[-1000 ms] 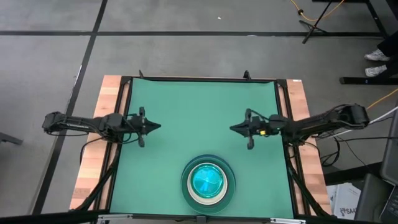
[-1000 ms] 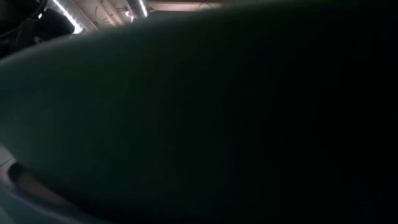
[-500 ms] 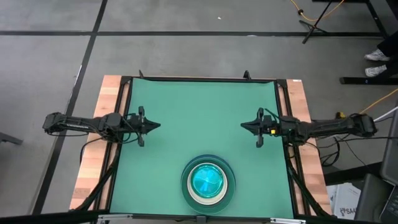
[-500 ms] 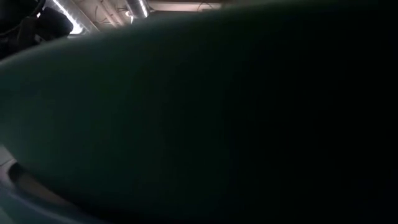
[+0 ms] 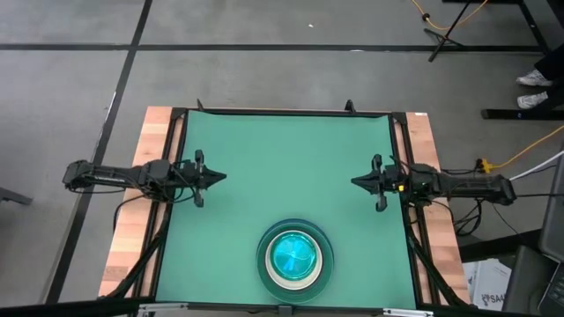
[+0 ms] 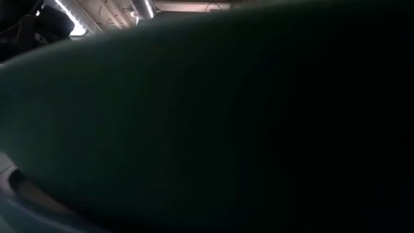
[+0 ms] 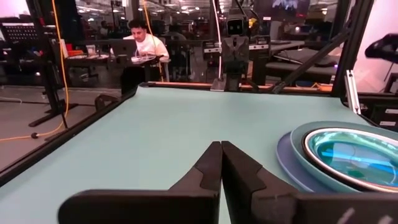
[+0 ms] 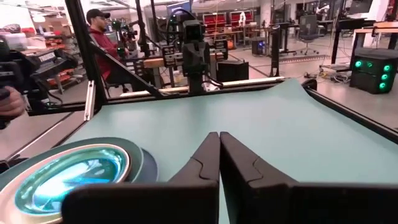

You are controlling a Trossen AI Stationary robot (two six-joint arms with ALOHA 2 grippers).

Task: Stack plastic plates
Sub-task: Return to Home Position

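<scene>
The plastic plates (image 5: 295, 255) sit in one stack near the table's near edge, middle: a dark green rim outermost, blue under it, a pale ring, then translucent cyan on top. The stack also shows in the left wrist view (image 7: 348, 155) and the right wrist view (image 8: 68, 174). The low view is filled by the dark underside of a plate rim (image 6: 207, 129). My left gripper (image 5: 220, 178) is shut above the table's left side. My right gripper (image 5: 357, 182) is shut above the right side. Both are clear of the stack.
Green mat (image 5: 282, 150) covers the table, with black frame rails and wooden strips along both sides. The far half of the mat is bare. People sit at desks in the room beyond the table (image 7: 146, 46).
My right gripper has drawn back toward the table's right edge, its arm folding in; it stays shut. The left arm and the plate stack have kept still.
</scene>
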